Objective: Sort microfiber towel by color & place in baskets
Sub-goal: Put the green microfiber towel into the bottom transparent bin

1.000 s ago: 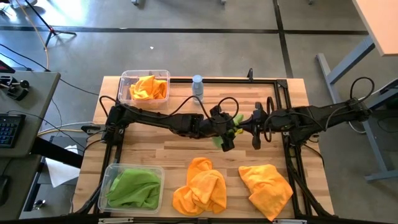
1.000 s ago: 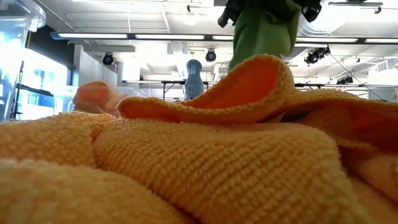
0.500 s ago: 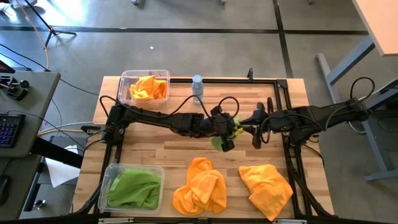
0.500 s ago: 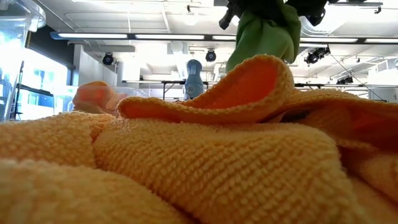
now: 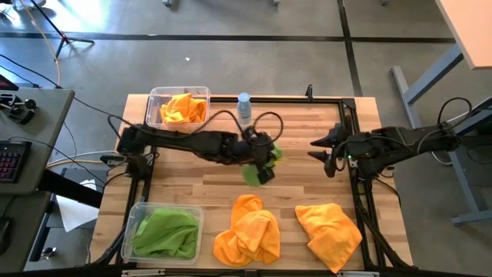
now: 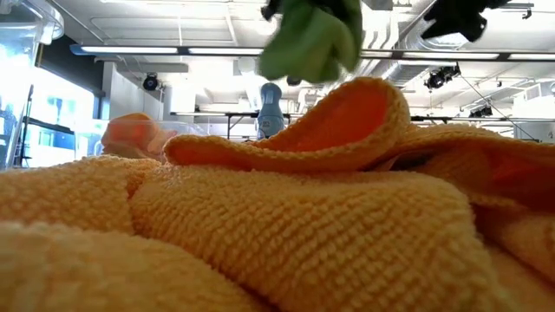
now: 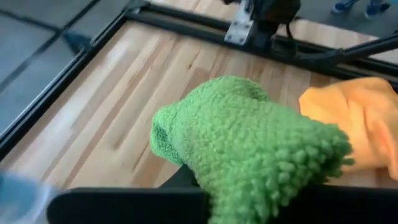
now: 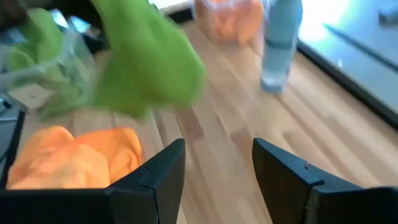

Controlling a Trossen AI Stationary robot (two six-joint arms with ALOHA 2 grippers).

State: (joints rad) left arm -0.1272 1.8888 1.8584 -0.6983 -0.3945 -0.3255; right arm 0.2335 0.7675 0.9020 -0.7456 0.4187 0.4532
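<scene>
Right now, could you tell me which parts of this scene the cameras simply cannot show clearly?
- Low view: an orange towel fills the foreground and hides the tabletop.
- Left wrist view: the green towel covers the left gripper fingers; their grip on it cannot be seen directly.
- Right wrist view: the green towel and water bottle are motion-blurred.
- High view: how many towels lie in the near basket cannot be counted.

In the low view an orange towel (image 6: pixel 286 225) fills the foreground and hides the desk, while the green towel (image 6: pixel 314 39) above it is motion-blurred and cut by the top edge.
</scene>
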